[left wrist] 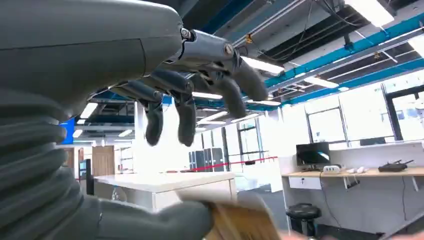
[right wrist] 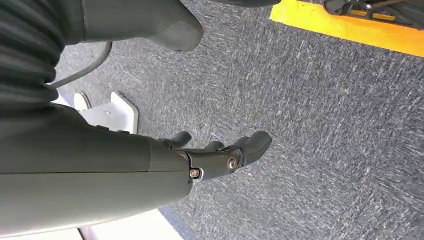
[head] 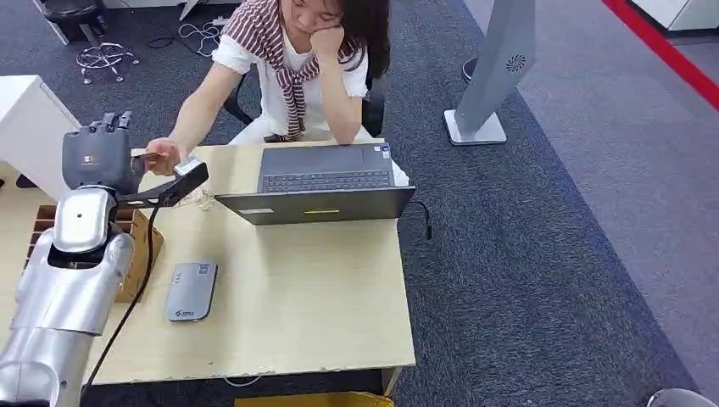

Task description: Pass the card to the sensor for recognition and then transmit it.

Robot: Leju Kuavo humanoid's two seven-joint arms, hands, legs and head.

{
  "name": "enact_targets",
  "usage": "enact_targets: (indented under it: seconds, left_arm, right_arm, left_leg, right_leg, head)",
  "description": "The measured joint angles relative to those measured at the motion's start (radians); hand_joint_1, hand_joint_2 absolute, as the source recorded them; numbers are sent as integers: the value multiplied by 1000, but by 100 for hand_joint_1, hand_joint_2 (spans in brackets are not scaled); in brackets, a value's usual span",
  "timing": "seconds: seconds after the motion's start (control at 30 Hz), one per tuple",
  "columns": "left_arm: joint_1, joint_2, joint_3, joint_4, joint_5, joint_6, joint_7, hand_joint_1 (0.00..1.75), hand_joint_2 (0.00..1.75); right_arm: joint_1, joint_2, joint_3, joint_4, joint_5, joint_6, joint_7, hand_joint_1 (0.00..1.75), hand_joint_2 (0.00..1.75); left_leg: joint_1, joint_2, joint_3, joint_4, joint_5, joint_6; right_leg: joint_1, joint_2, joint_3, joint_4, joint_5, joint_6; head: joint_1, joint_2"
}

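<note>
- Left robot hand [head: 100, 153] is raised at the far left of the surface [head: 322, 288], fingers curled; whether the card [head: 138, 153] is gripped cannot be told.
- A thin card edge is seen between it and a person's hand [head: 163, 156].
- Right robot hand [right wrist: 220, 152] hangs over carpet, fingers loosely curled, holding nothing.
- The card is judged light, stiff and slippery; pinching by the edges is advised.
- The grey sensor [head: 191, 291] lies flat nearby.
- A cardboard divider box [head: 142, 246] is seen beside it; contents are hidden.

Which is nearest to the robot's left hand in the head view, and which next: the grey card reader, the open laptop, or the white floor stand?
From the left hand, raised at the table's far left:
1. Grey card reader, on the table, nearer the robot.
2. Laptop, open at the table's far right side.
3. White floor stand, on the carpet beyond the table's right corner.
</note>
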Motion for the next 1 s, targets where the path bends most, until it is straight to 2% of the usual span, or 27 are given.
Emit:
enact_targets:
  seconds: [0.13,0.27,0.4,0.47,0.57,0.63,0.8,1.0]
  left_arm:
    - [26,-1,12,-5,2,88,-18,0,175]
    - [116,1,28,-83,16,161,-68,0,175]
    - [236,5,44,-228,54,205,-125,0,175]
    - [314,12,48,-317,76,247,-165,0,175]
    - [465,24,58,-467,90,320,-213,0,175]
    - [551,32,66,-551,93,337,-224,0,175]
    - [618,43,81,-636,97,351,-245,0,175]
    - [812,65,131,-751,107,509,-324,0,175]
  right_arm:
    - [0,0,0,0,-3,-1,0,0,175]
    - [1,0,0,0,-20,-3,5,0,175]
    - [4,0,-2,0,-40,-6,8,0,175]
    - [5,0,-8,0,-66,-15,7,0,175]
    - [10,0,-23,2,-89,-20,5,0,175]
    - [13,1,-33,2,-93,-21,4,0,175]
    - [12,1,-37,3,-97,-21,5,0,175]
    - [16,6,-62,4,-129,-30,1,0,175]
  left_leg:
    - [0,0,0,0,0,0]
    - [0,0,0,0,0,0]
    - [0,0,-1,0,0,0]
    - [0,1,-1,-1,-1,0]
    - [0,3,0,-1,-2,-1]
    - [0,1,-1,-1,-2,-1]
    - [0,-1,-3,-1,-2,-1]
    - [0,3,-1,-2,-3,-2]
  right_leg:
    - [0,0,0,0,0,0]
    - [0,0,0,0,0,0]
    - [0,0,-1,0,-1,0]
    - [-1,0,0,0,-1,-1]
    - [-1,2,-1,0,-2,0]
    - [0,2,-2,0,-3,1]
    - [-1,-1,-1,0,-4,1]
    - [0,3,-2,0,-4,0]
  head:
    - [0,0]
    - [0,0]
    - [0,0]
    - [0,0]
    - [0,0]
    - [0,0]
    - [0,0]
    - [0,0]
